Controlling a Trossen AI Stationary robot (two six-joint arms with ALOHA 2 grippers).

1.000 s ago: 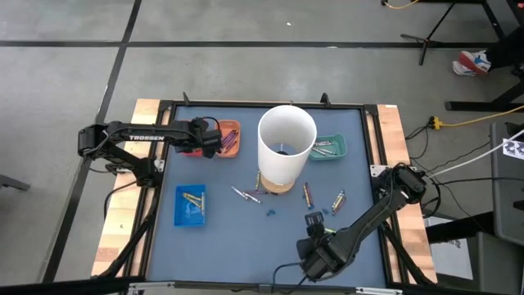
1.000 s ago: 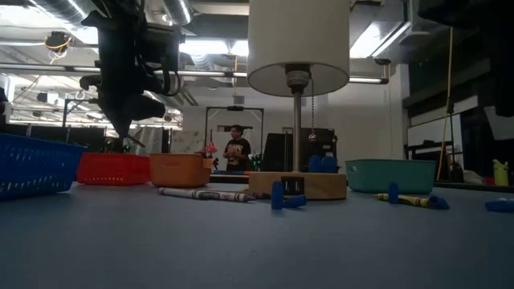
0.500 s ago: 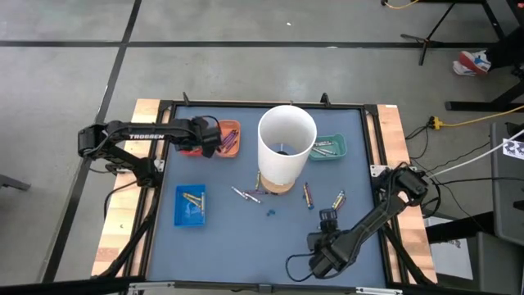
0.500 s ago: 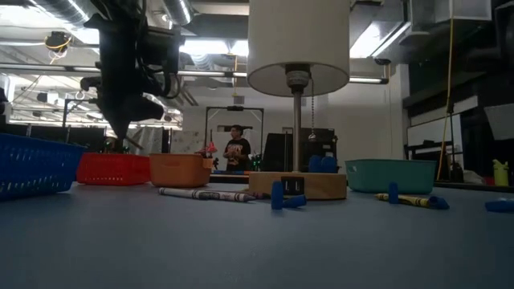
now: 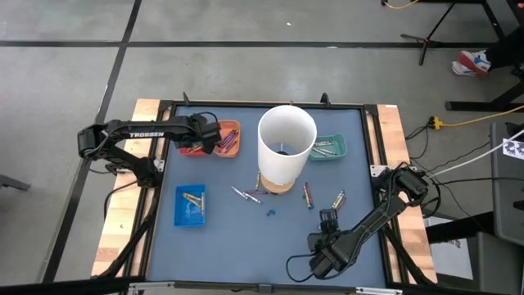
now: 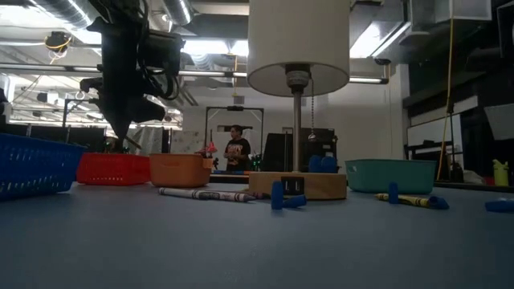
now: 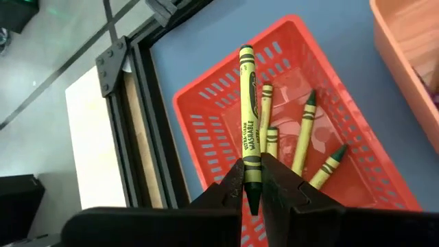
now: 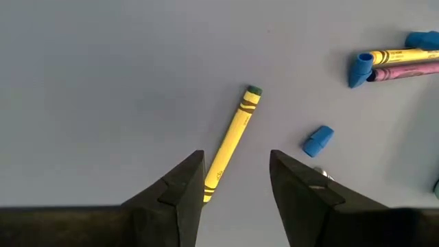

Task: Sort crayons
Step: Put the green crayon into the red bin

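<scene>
Yellow wax pinched tight: the left gripper (image 7: 251, 180) has its dark fingers closed on a yellow crayon (image 7: 248, 123), paper-wrapped with a dark green tip, and it sticks straight out ahead of the fingertips. It hangs over the red tray (image 7: 233, 130), a plastic basket with slotted walls, at the far left of the counter (image 5: 229, 229). Four more yellow-wrapped, green-tipped crayons (image 7: 302, 134) lie on that tray's floor. Just beside it sits the orange tray (image 5: 230, 138), smooth-walled, with purple sticks (image 5: 226, 142) inside.

Over to the right gripper (image 8: 236, 180), near the front edge of the counter on the right: jaws part open, nothing held, poised above a second yellow crayon (image 8: 233, 139) that lies flat on the blue-grey mat, running up between the two fingers. A small blue cap (image 8: 317, 140) rests near it, and farther off a yellow and a purple crayon lie side by side (image 8: 401, 62) with another blue piece at their end.

Out in the middle stands a tall white cylinder (image 5: 286, 146) on a wooden base (image 6: 297, 185). A teal tray (image 5: 329, 147) behind it holds grey sticks, and a blue tray (image 5: 191, 205) front-left holds gold-brown ones. Loose crayons (image 5: 246, 195) lie scattered around the base. In the low view, a person (image 6: 236, 151) stands far back in the room.
</scene>
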